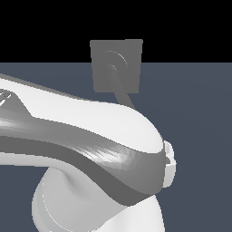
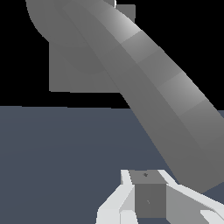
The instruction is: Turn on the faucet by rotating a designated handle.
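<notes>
1. Nearest in the exterior view, the glossy white robot arm (image 1: 81, 136) fills the foreground and hides the gripper.
2. In the wrist view the gripper (image 2: 146, 199) sits just beside the handle's far end; whether the jaws are open or closed I cannot tell.
3. The handle (image 2: 148, 78) is a long grey bar running back to the plate's centre. It looks stiff and smooth, likely slippery; pushing near its free end should give most leverage.
4. Farthest, the faucet (image 1: 102, 72) plate stands upright above the dark floor (image 1: 199, 113).
</notes>
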Controlling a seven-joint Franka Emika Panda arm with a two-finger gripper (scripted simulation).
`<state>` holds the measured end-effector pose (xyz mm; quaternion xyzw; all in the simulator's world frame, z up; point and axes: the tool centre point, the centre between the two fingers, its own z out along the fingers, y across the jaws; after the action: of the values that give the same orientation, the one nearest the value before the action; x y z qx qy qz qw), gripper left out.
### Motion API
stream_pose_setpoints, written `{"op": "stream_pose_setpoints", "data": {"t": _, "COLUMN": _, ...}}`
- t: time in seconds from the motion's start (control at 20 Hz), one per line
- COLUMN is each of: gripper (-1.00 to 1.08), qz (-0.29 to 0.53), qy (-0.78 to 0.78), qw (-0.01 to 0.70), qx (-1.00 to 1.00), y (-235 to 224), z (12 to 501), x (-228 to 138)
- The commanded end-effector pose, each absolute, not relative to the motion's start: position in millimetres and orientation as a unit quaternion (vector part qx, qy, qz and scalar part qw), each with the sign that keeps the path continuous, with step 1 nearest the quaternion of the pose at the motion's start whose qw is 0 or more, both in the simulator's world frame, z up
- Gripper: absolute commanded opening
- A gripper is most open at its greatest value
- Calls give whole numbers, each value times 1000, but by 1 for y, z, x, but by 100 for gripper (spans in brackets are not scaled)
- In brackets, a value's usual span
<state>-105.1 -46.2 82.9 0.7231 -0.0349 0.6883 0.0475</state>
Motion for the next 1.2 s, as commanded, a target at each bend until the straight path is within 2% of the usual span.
{"op": "stream_pose_setpoints", "data": {"t": 0.0, "gripper": -100, "qz": 698, "qy": -38, "qw": 56, "qx": 713, "y": -62, "z": 103, "x": -104}}
{"op": "stream_pose_setpoints", "data": {"t": 1.15, "gripper": -100, "qz": 703, "qy": -38, "qw": 60, "qx": 708, "y": -125, "z": 165, "x": -109}}
